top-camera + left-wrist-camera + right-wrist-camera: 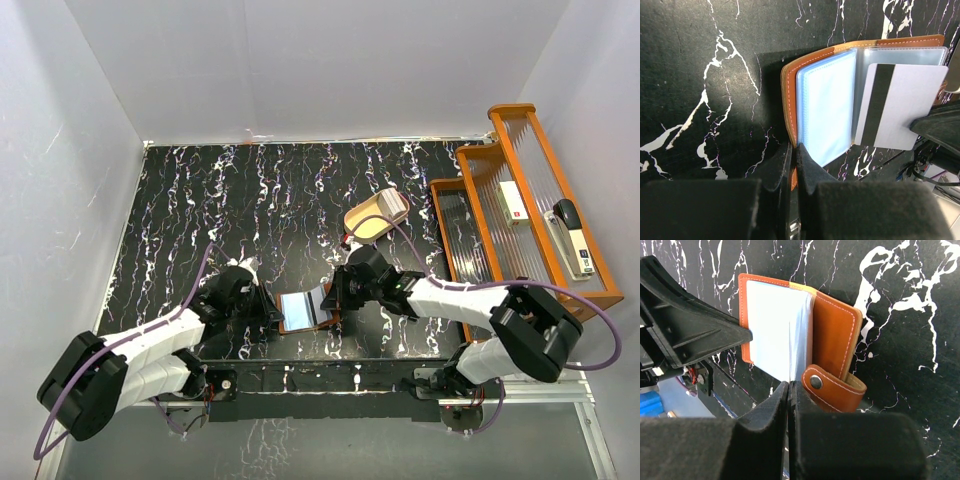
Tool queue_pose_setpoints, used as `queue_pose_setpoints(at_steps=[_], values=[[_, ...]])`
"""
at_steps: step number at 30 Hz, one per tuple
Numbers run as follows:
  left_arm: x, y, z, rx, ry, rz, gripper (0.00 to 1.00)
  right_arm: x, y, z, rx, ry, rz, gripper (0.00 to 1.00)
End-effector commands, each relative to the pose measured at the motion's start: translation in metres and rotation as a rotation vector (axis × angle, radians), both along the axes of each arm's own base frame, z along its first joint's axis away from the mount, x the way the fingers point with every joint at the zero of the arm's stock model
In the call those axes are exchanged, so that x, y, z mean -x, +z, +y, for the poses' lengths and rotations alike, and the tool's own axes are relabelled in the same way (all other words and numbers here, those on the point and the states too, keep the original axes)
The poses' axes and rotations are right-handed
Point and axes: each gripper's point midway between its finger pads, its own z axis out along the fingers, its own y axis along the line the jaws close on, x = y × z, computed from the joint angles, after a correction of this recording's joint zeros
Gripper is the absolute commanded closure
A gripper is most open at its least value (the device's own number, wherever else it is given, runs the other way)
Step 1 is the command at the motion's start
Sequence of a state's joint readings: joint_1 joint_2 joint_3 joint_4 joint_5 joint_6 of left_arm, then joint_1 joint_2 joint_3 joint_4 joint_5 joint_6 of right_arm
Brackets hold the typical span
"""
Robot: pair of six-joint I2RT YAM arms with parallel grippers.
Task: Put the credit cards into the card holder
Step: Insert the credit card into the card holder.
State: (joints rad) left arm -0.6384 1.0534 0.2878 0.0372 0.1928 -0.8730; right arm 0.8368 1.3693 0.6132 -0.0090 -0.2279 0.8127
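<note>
card holder (790, 85): brown leather bifold, pale stitching round the rim, rounded corners; lies open on the table directly between the two claws, touching both; inside, a stack of clear glossy sleeves with a bluish cast
snap strap (832, 388): leather tab with a round metal stud; curls off the cover just beside the right claw's tips
credit card (905, 105): thin flat rectangle, matt white face, one black stripe across it; stands tilted over the half of the holder nearer the right claw; its inner edge meets the sleeves; whether it is inside a pocket, cannot tell
left claw (794, 150): jaws pressed together; black padded fingers pinch the near edge of the leather cover; brown leather shows in the slit between them
right claw (789, 387): jaws closed to a hairline on the card's thin edge; in the left wrist view its dark finger covers the card's outer corner
gap between claws: filled by the holder's width alone; tips face each other across it
table (250, 200): flat black top with white marble veins; bare ahead of the left claw and outward of it to the white wall; its near edge lies just behind both wrists
tray (365, 222): tan, oval, shallow; ahead of the right claw, well apart; a pale oblong thing lies in it
rack (520, 200): orange stepped frame, ribbed clear panels; outward of the right claw, along the table's edge
stapler (572, 235): black and white; lies in one tier of the rack
</note>
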Motion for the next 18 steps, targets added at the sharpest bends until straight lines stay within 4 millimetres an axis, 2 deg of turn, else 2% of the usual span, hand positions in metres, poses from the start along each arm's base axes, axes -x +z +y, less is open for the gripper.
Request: queue_pose_setpoints(at_steps=[1, 11, 18], values=[[0.004, 0.0, -0.001, -0.013, -0.041, 0.008, 1.0, -0.011, 0.014, 0.015, -0.065, 0.008, -0.042, 1.0], [0.003, -0.001, -0.002, -0.031, -0.058, 0.017, 1.0, -0.01, -0.003, 0.011, -0.021, 0.005, -0.017, 1.0], [0.004, -0.004, 0.003, -0.051, -0.039, 0.025, 1.0, -0.006, -0.006, 0.009, -0.02, 0.006, 0.002, 1.0]])
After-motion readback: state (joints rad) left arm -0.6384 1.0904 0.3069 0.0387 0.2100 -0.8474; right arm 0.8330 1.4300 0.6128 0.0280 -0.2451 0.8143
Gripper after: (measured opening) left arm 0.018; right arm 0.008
